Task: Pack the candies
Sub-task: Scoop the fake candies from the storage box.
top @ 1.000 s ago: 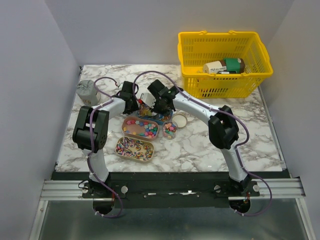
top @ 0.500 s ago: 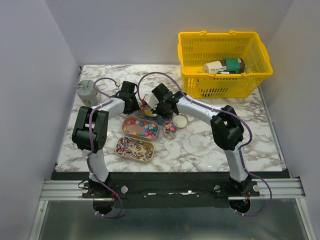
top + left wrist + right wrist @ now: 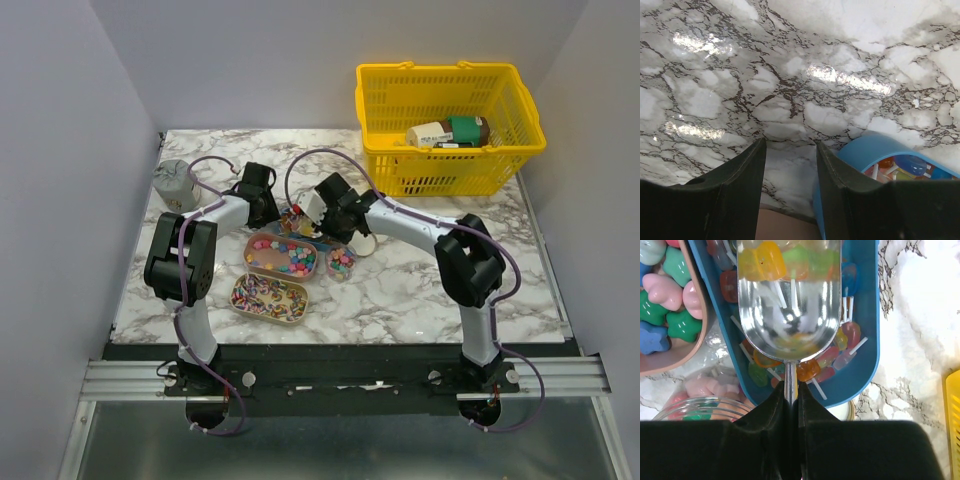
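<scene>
My right gripper (image 3: 791,390) is shut on the handle of a silver metal scoop (image 3: 790,305). The scoop holds a few yellow and green candies (image 3: 767,260) at its far end, over a blue tray (image 3: 867,340) of stick candies (image 3: 832,357). A pink tray (image 3: 687,355) of star-shaped candies (image 3: 665,300) lies to its left. A glass jar (image 3: 705,400) with pink sweets stands near my fingers. My left gripper (image 3: 790,150) is open and empty over bare marble, beside the blue tray's end (image 3: 875,150). In the top view both grippers, left (image 3: 266,208) and right (image 3: 325,215), meet at the trays.
A second tray of wrapped candies (image 3: 268,297) lies at the front. The gold lid (image 3: 364,241) lies right of the jar (image 3: 341,262). A yellow basket (image 3: 448,130) with packages stands at the back right. A grey round object (image 3: 173,183) sits at the back left.
My right gripper has moved right and towards the front with the scoop, and its arm now covers part of the lid. The left arm has not moved.
</scene>
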Action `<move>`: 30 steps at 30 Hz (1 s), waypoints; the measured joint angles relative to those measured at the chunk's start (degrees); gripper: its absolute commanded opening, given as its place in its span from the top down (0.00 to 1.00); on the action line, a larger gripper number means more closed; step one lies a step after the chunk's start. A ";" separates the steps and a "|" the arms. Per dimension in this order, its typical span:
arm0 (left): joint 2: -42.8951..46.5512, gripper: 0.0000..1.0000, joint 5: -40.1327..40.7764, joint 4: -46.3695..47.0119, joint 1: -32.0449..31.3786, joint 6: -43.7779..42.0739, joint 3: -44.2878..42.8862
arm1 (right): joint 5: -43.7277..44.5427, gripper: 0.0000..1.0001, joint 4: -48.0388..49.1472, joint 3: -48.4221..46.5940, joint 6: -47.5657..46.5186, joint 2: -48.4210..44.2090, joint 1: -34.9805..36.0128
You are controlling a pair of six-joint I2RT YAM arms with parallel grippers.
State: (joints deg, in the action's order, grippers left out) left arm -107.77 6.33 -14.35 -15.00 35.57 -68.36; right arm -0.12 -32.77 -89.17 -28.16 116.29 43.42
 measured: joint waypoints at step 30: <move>0.39 0.49 -0.81 0.00 0.74 0.02 0.42 | -5.81 0.99 12.98 13.92 1.60 -12.48 -2.93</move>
State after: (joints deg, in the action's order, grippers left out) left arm -107.37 5.52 -14.35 -14.26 35.59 -67.94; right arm -5.93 -19.79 -75.24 -26.57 103.81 40.49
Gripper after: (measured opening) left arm 0.511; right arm 0.190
